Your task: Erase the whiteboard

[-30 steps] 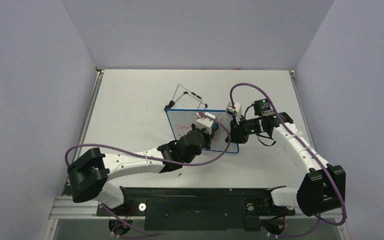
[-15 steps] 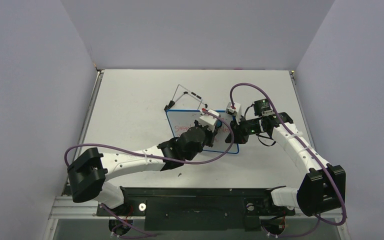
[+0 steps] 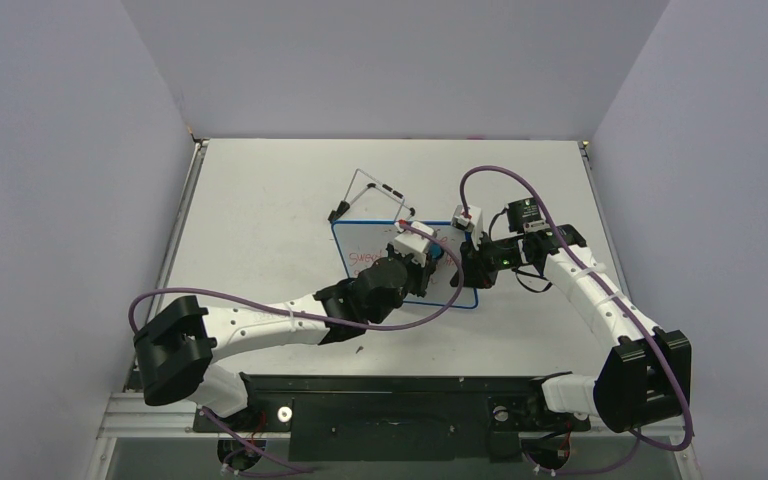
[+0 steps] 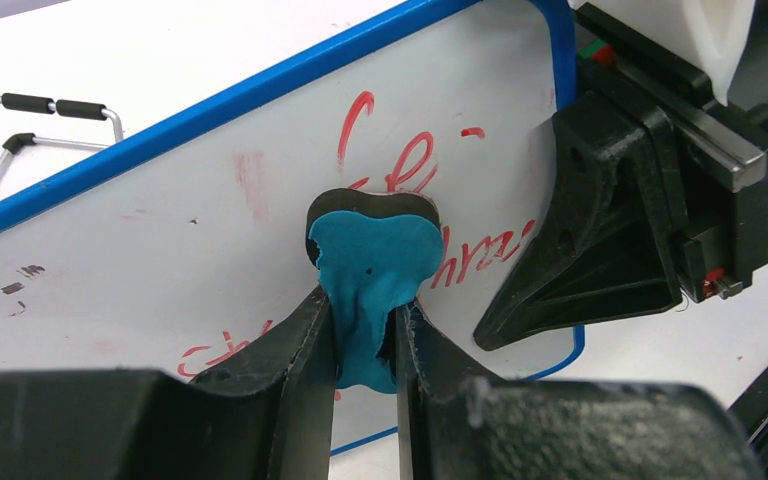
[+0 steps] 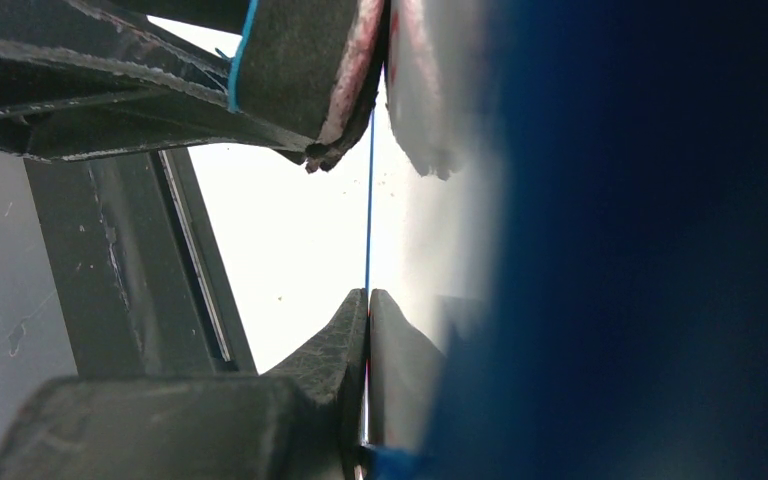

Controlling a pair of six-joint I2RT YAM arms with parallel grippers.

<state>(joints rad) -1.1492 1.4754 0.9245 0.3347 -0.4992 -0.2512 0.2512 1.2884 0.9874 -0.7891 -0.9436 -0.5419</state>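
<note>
The matte white rectangular table [image 3: 260, 200] carried the blue-rimmed rectangular whiteboard [image 3: 368, 240] near its middle. The board was glossy white with rounded corners, and a thin bent-wire stand with black sleeves [image 3: 375, 186] jutted from its far edge. The black plastic right gripper [image 5: 367, 300] was closed flat on the whiteboard's right edge, the rim showing as a thin blue line pinched between its fingers. The left gripper [image 4: 365, 305] was clamped narrowly on a small teal foam eraser with a black felt face [image 4: 370, 250], squeezing the foam at its waist. The felt pressed against the board just beside the right gripper's finger. Red cursive handwriting [image 4: 390, 165] ran around the eraser, too loose to be read, and a faint pink smudge [image 4: 250, 175] lay to its left.
</note>
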